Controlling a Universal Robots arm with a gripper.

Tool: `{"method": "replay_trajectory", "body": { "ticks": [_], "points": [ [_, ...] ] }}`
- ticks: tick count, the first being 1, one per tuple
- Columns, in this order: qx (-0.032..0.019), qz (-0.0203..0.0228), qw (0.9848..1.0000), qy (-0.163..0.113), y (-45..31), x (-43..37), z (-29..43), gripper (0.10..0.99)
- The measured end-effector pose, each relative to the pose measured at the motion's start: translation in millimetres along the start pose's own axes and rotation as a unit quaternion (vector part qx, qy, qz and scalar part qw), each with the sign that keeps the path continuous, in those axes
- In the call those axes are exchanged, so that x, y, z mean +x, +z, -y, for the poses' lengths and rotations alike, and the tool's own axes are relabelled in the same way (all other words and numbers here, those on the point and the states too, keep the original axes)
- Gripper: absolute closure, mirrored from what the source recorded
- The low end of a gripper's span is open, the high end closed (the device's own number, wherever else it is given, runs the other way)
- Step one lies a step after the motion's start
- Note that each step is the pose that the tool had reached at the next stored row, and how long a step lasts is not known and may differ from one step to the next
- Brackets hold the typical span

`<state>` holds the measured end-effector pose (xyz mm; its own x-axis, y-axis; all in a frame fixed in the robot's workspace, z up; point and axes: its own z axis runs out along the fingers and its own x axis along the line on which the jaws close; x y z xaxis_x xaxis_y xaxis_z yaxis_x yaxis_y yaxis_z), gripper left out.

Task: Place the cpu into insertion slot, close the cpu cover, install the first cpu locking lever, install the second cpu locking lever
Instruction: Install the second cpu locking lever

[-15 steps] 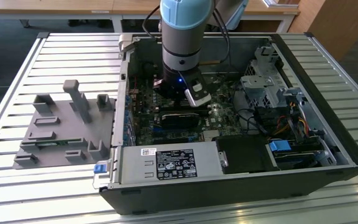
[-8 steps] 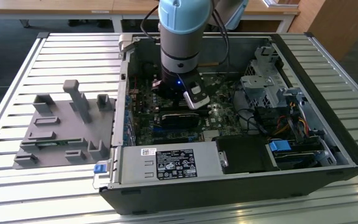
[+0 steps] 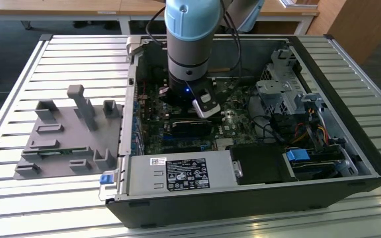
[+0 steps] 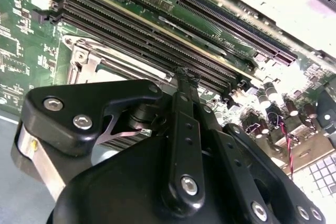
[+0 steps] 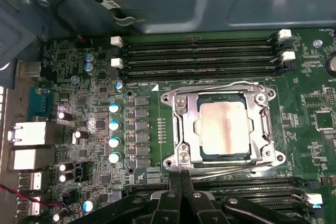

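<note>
The gripper (image 5: 181, 178), nearest the lens in both wrist views, has its fingers clenched together on nothing, tips touching the wire lever (image 5: 220, 165) at the insertion slot (image 5: 223, 125) edge. The cpu (image 5: 221, 126) sits in the slot, the cpu cover (image 5: 185, 124) closed over it, mid-motherboard (image 5: 94, 77).

White label (image 3: 187, 174) on power supply, print too small to read

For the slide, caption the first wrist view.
Pincer at the socket's edge; cpu seated under the closed cpu cover, beside the memory slots.
</note>
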<state>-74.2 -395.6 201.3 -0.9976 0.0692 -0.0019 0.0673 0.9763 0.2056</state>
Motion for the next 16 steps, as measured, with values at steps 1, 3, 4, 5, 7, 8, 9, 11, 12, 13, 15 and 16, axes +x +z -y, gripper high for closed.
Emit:
{"method": "replay_trajectory", "body": {
  "ticks": [1,3,4,5,7,8,9,11,12,13,15,16],
  "points": [
    [-0.0008,-0.0004,1.0,-0.001,0.5,0.2,0.1,0.98],
    [-0.0024,-0.001,1.0,-0.004,1.3,0.4,0.4,0.98],
    [-0.0033,-0.0012,1.0,-0.005,1.7,0.5,0.4,0.98],
    [-0.0042,-0.0015,1.0,-0.005,2.2,0.5,0.6,0.98],
    [-0.0065,-0.002,1.0,-0.007,3.3,0.5,0.7,0.98],
    [-0.0074,-0.0021,0.9999,-0.007,3.8,0.5,0.6,0.98],
    [-0.0078,-0.0023,0.9999,-0.008,4.3,0.5,0.3,0.98],
    [-0.0083,-0.0025,0.9999,-0.009,5.1,0.6,-0.8,0.98],
    [-0.0088,-0.0025,0.9999,-0.009,5.6,0.7,-1.3,0.98],
    [-0.0091,-0.0026,0.9999,-0.009,6.0,0.9,-1.8,0.98],
    [-0.0097,-0.0028,0.9999,-0.01,6.7,1.3,-3.0,0.98],
    [-0.0099,-0.0029,0.9999,-0.01,7.1,1.6,-3.6,0.98]
  ]
}}
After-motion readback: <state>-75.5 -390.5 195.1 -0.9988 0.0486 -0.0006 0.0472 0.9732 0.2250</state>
